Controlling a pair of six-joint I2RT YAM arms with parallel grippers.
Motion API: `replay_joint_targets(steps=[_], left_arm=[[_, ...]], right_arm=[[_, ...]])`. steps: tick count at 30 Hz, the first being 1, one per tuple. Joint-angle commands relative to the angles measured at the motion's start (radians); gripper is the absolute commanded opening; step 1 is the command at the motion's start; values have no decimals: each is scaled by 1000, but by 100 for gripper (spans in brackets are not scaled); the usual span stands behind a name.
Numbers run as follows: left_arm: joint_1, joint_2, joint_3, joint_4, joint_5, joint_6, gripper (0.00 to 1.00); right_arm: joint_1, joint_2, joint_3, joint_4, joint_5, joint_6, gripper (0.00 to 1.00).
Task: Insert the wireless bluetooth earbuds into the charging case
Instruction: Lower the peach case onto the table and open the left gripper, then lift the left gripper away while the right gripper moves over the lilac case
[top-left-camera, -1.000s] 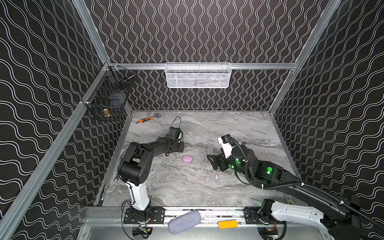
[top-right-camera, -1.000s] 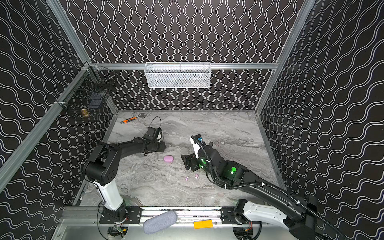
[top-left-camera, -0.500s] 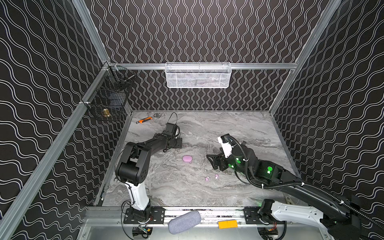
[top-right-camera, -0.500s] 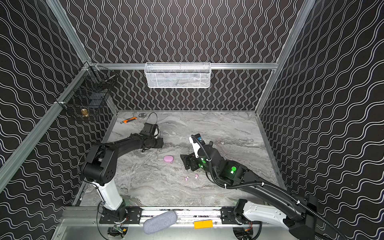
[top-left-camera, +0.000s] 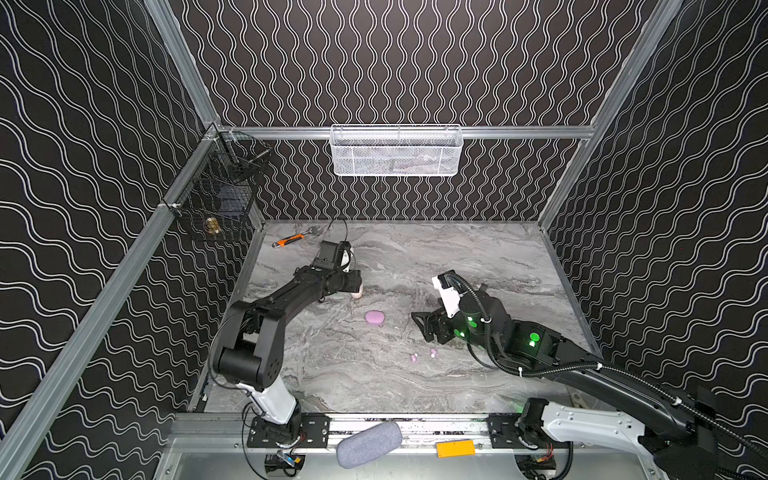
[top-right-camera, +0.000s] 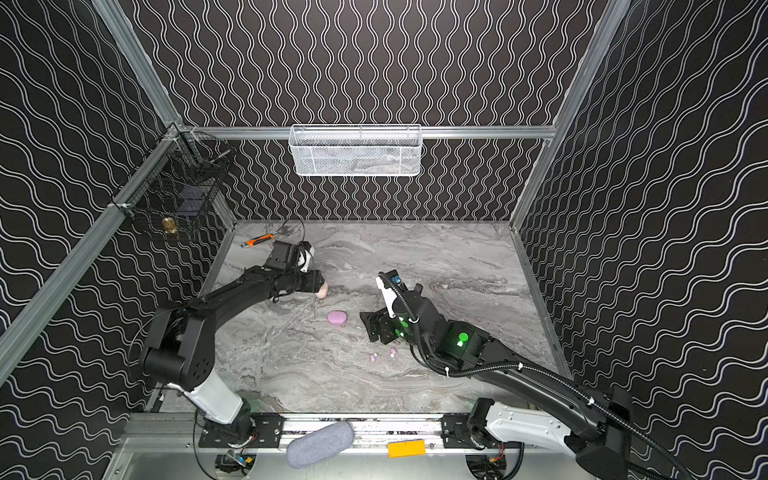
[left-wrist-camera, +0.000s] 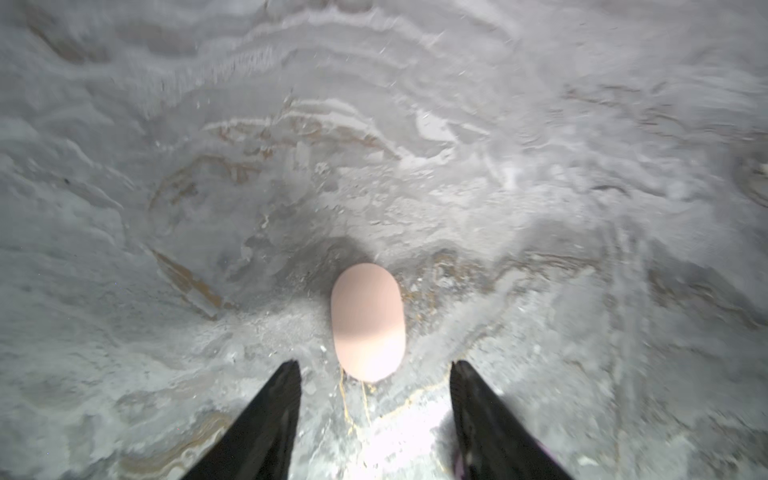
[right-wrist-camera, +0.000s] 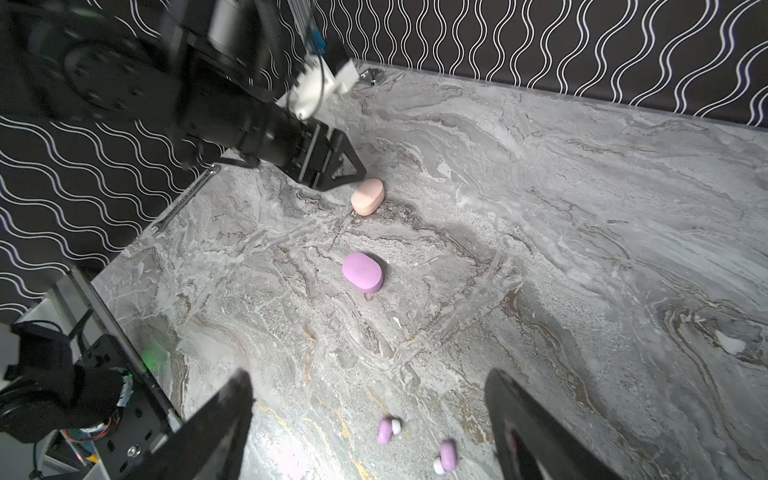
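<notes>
While the black wire basket (top-left-camera: 216, 199) on the left wall holds a small brass-coloured piece (top-left-camera: 211, 225), the left gripper (left-wrist-camera: 374, 365) stands released, jaws parted. Its tips are just short of a smooth, peach, pill-shaped charging case (left-wrist-camera: 368, 320), which lies closed on the grey veined marble tabletop (top-left-camera: 457, 257). Near it lies a closed lilac pebble-shaped case (top-left-camera: 375, 317). A white mesh basket (top-left-camera: 397, 151) hangs on the back rail, its contents unclear. Two glossy lilac earbuds (right-wrist-camera: 386, 430) with white tips lie loose on the marble, outside both cases. The right gripper (right-wrist-camera: 369, 374) hangs near them, jaws spread wide, grasping nothing.
</notes>
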Motion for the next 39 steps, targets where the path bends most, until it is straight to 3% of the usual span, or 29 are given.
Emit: replay_joint_targets(steps=[1, 5, 10, 14, 18, 24, 35, 39], left_arm=[[7, -88, -21, 70, 57, 55, 61], [29, -203, -37, 90, 101, 100, 61], [107, -297, -51, 64, 236, 226, 63], [247, -360, -83, 48, 353, 331, 63], [389, -411, -87, -29, 514, 465, 63], [434, -519, -189, -90, 550, 709, 64], [478, -509, -225, -207, 754, 785, 65], [476, -507, -229, -207, 770, 776, 65]], right_arm=[[-1, 34, 21, 18, 5, -7, 89], [-1, 113, 79, 4, 22, -25, 91], [-5, 281, 163, -22, 71, -20, 96], [-17, 413, 214, -30, 61, -50, 97], [-61, 479, 218, 26, -35, -79, 97], [-134, 629, 269, 56, -163, -131, 97], [-134, 906, 462, 28, -305, -234, 90], [-134, 947, 474, 30, -316, -248, 87]])
